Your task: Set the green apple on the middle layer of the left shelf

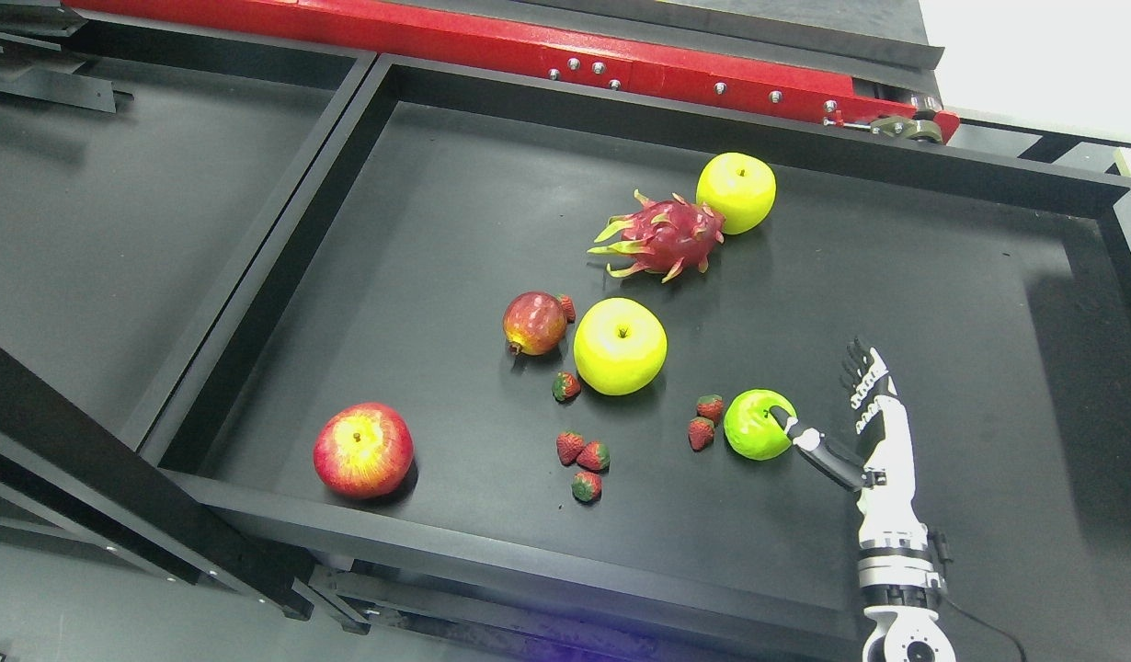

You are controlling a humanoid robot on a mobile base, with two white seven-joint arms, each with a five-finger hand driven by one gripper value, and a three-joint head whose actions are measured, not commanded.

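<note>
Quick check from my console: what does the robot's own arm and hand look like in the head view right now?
Only the right hand shows: a slim white and silver shell with black jointed fingers and a black thumb with a pale band. The wrist is a ribbed silver metal cuff ending in a round joint, with a thin black cable trailing off it. No sleeve and no readable markings.
</note>
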